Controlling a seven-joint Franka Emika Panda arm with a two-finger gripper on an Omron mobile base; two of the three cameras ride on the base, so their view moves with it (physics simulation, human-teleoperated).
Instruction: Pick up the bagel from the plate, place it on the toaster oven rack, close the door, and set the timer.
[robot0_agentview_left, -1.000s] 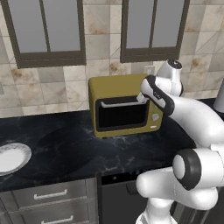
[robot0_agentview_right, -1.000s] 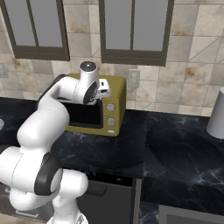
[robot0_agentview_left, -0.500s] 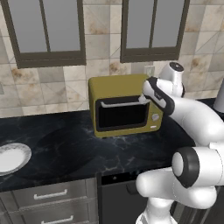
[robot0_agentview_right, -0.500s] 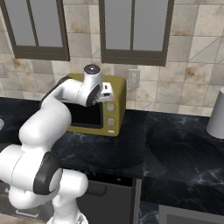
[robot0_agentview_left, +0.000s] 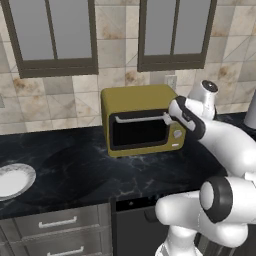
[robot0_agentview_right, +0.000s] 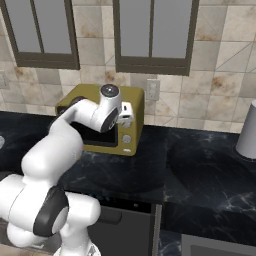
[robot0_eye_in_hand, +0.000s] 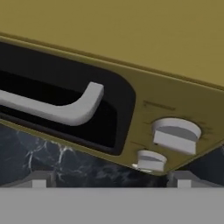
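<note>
Left base view: black marble counter (robot0_agentview_left: 75, 170) runs full width under tiled wall w/ grey-paned cabinets (robot0_agentview_left: 55, 35). Toaster oven (robot0_agentview_left: 135, 100), olive-yellow, sits on counter against wall, roughly centre. Door (robot0_agentview_left: 137, 131) upright and closed, dark glass, silver bar handle (robot0_agentview_left: 140, 119) along its top edge. Arm reaches up from lower right; hand sits at oven's upper right front corner, by handle's right end and knob column.

Right base view: same oven (robot0_agentview_right: 132, 107) partly hidden behind arm's wrist; grey cylindrical container (robot0_agentview_right: 248, 132) at far right on counter, well apart from oven.

Plate (robot0_agentview_left: 12, 181) at far left of counter in left base view, well apart from oven; looks empty, no bagel seen on it. Bagel not located; cannot tell if inside, glass too dark.

Hand view: gripper (robot0_eye_in_hand: 109, 177) spread wide, nothing between fingertips (robot0_eye_in_hand: 39, 177). Close on oven front; handle end (robot0_eye_in_hand: 83, 105) upper left, two pale knobs (robot0_eye_in_hand: 175, 133) at right, larger above smaller. No contact evident.
</note>
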